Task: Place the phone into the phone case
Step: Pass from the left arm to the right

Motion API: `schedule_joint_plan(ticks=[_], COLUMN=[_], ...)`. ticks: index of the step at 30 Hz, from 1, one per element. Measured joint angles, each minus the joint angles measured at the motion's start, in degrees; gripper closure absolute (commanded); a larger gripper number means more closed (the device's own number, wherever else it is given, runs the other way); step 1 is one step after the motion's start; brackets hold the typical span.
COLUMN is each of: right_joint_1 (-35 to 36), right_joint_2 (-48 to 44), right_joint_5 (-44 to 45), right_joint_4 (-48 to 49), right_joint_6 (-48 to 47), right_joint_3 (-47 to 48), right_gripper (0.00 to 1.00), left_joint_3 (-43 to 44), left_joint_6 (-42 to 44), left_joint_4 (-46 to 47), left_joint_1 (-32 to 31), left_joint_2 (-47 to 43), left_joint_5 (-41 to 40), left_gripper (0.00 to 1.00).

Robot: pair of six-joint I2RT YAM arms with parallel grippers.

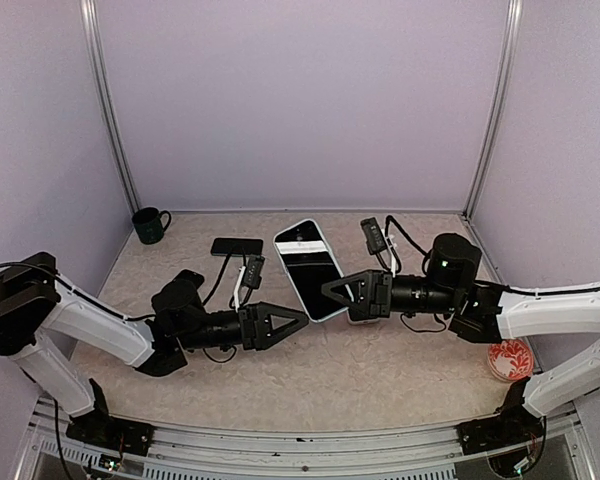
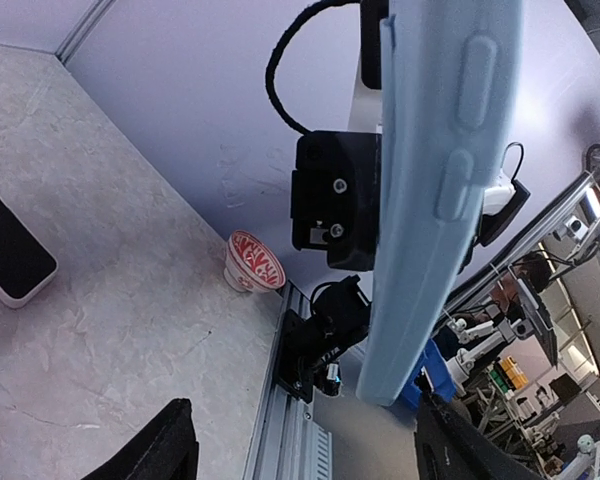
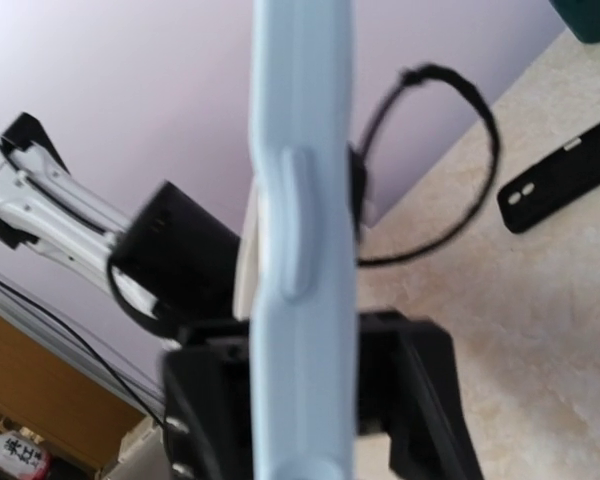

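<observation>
My right gripper (image 1: 332, 290) is shut on the right edge of a light blue phone case (image 1: 306, 268) and holds it above the table, tilted. A dark, glossy phone screen (image 1: 305, 262) shows in the case's upward face. The left wrist view shows the case (image 2: 435, 190) edge-on, with its side buttons. My left gripper (image 1: 300, 321) is open just off the case's near corner, and its fingers (image 2: 160, 445) are spread either side of the case's lower end without touching it. In the right wrist view the case (image 3: 302, 200) fills the middle between the jaws.
A black phone case (image 1: 237, 246) (image 3: 565, 175) lies at the back left, with a dark green mug (image 1: 151, 225) beyond it. A white-rimmed dark slab (image 2: 10, 255) lies on the table under the held case. A red patterned bowl (image 1: 510, 360) (image 2: 255, 262) stands front right. A black cabled camera sits on the right arm's wrist.
</observation>
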Motion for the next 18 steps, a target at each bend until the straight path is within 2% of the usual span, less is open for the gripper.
schedule_joint_plan(ticks=[2, 7, 12, 18], right_joint_1=[0.0, 0.0, 0.0, 0.0], right_joint_2=[0.0, 0.0, 0.11, 0.17], right_joint_5=[0.07, 0.7, 1.84, 3.13], right_joint_4=[0.79, 1.44, 1.36, 1.16], right_joint_6=[0.33, 0.28, -0.42, -1.97], right_joint_3=[-0.04, -0.81, -1.38, -1.73], right_gripper=[1.0, 1.0, 1.0, 1.0], left_joint_3=[0.81, 3.13, 3.52, 5.22], left_joint_6=[-0.96, -2.45, -3.45, -4.85], left_joint_4=[1.38, 4.09, 5.88, 7.08], left_joint_1=[-0.07, -0.68, -0.85, -0.98], left_joint_2=[1.79, 4.42, 4.63, 6.62], left_joint_5=[0.92, 2.51, 3.43, 3.89], left_gripper=[0.36, 0.41, 0.55, 0.62])
